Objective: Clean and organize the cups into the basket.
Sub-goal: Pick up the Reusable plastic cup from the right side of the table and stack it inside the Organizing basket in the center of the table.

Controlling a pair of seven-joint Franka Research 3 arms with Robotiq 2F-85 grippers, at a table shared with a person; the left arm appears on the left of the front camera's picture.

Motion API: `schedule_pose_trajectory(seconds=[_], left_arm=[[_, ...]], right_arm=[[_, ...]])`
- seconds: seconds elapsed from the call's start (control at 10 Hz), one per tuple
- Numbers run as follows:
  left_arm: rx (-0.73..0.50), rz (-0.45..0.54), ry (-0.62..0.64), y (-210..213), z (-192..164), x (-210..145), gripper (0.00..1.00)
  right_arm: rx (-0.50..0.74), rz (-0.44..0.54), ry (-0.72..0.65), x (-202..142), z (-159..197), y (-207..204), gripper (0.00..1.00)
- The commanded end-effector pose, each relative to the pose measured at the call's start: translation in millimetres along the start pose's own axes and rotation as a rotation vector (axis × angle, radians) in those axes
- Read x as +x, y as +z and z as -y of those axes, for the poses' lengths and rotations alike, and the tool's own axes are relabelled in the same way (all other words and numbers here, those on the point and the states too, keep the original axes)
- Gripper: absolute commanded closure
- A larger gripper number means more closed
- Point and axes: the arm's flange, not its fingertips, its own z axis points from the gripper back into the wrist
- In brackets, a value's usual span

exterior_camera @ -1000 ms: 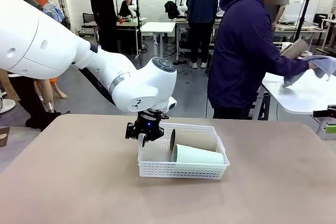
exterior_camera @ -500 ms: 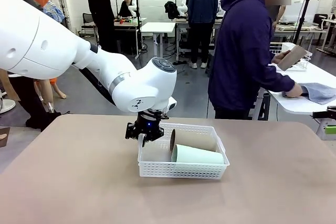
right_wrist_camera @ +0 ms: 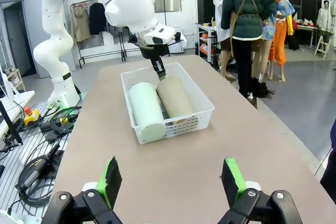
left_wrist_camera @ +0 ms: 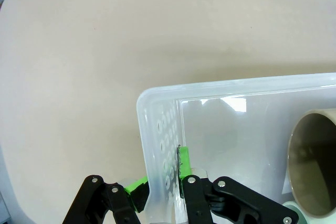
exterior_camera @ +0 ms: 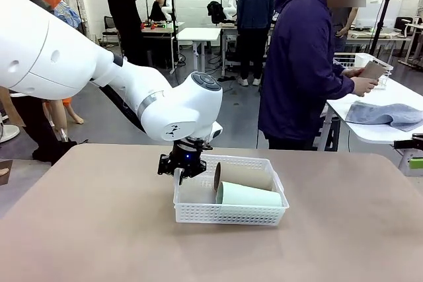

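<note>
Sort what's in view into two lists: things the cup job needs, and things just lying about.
Job: basket, gripped at its wall by the left gripper; tan cup and mint cup lying in it; second tan cup in the person's hand; cloth, probably.
Lying about: wire basket; floor cables.

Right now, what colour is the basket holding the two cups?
White; the basket shows best in the right wrist view.

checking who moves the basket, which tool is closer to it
Left. The left tool is clamped on the basket end wall; the right tool hangs open well short of it.
</note>
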Motion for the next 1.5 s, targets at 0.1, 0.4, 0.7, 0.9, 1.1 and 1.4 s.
schedule_pose_trajectory(seconds=[0.1,0.4,0.7,0.9,1.1,1.4], left_arm=[[0.002,-0.001,0.002,-1,-1,-1,1.00],[0.002,-0.001,0.002,-1,-1,-1,1.00],[0.002,-0.001,0.002,-1,-1,-1,1.00],[0.002,-0.001,0.002,-1,-1,-1,1.00],[0.002,-0.001,0.002,-1,-1,-1,1.00],[0.002,-0.001,0.002,-1,-1,-1,1.00]], right_arm=[[-0.001,-0.019,-0.003,-1,-6,-1,0.00],[-0.001,-0.019,-0.003,-1,-6,-1,0.00],[-0.001,-0.019,-0.003,-1,-6,-1,0.00],[-0.001,-0.019,-0.003,-1,-6,-1,0.00],[-0.001,-0.019,-0.003,-1,-6,-1,0.00],[0.068,-0.042,-0.061,-39,15,3,0.00]])
